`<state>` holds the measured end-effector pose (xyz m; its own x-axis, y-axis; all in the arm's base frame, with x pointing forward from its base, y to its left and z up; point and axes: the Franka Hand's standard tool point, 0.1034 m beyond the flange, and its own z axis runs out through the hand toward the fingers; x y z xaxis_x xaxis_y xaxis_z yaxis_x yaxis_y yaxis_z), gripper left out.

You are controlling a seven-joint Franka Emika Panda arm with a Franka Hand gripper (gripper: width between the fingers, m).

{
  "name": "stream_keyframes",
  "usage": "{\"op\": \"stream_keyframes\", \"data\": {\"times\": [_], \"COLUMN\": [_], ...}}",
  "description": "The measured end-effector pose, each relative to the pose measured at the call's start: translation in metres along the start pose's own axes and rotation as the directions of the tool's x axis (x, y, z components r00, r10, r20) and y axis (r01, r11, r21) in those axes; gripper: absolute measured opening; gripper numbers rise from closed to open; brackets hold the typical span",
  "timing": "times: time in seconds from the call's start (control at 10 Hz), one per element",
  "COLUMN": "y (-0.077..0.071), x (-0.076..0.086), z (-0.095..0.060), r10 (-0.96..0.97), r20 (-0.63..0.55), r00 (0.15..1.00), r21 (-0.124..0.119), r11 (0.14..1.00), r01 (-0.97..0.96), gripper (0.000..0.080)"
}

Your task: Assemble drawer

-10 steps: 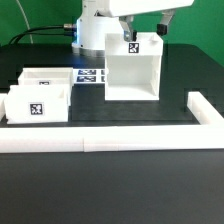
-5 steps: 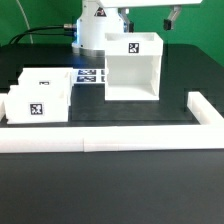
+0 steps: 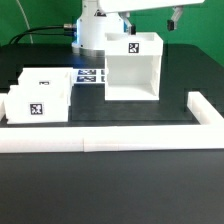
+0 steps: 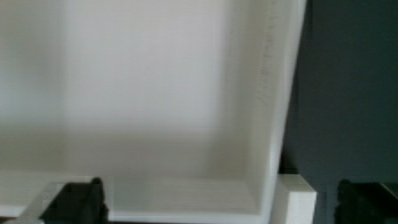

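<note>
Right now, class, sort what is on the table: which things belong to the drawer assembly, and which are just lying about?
Belongs to the job: drawer shell, nearer tray, farther tray.
Just lying about: border wall, marker board.

Black table (image 3: 110, 190) carries shell (image 3: 131, 80), front tray (image 3: 38, 110), rear tray (image 3: 46, 78) — plus border wall (image 3: 110, 141), marker board (image 3: 90, 75).

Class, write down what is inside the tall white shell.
Nothing: the shell shows bare white walls and floor. Both trays sit outside it. The underside of its top is hidden.
</note>
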<state>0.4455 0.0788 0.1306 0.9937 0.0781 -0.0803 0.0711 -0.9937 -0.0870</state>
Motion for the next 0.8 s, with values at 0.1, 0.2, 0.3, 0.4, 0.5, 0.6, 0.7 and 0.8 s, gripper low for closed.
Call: {"op": "stream_keyframes", "data": {"times": [0.1, 0.2, 0.3, 0.4, 0.5, 0.6, 0.7, 0.8], "y": [0.0, 0.0, -0.001, -0.004, -0.007, -0.01, -0.013, -0.016], "x": [-0.001, -0.008, -0.018, -0.024, -0.028, -0.032, -0.036, -0.037], "z": [0.001, 0.007, 0.014, 0.02, 0.023, 0.027, 0.032, 0.035], "r10": [0.007, 0.069, 0.1, 0.098, 0.102, 0.106, 0.111, 0.118], "r20": [-0.002, -0.018, -0.015, -0.013, -0.012, -0.013, -0.011, -0.009], "r00": [1.0, 0.997, 0.995, 0.995, 0.995, 0.994, 0.994, 0.993], "r21": [0.003, 0.03, 0.029, 0.028, 0.025, 0.023, 0.02, 0.018], "r11": [1.0, 0.997, 0.995, 0.995, 0.995, 0.994, 0.994, 0.993], "r01": [-0.007, -0.069, -0.099, -0.098, -0.101, -0.105, -0.111, -0.118], "gripper": [0.065, 0.065, 0.065, 0.065, 0.065, 0.065, 0.065, 0.065]}}
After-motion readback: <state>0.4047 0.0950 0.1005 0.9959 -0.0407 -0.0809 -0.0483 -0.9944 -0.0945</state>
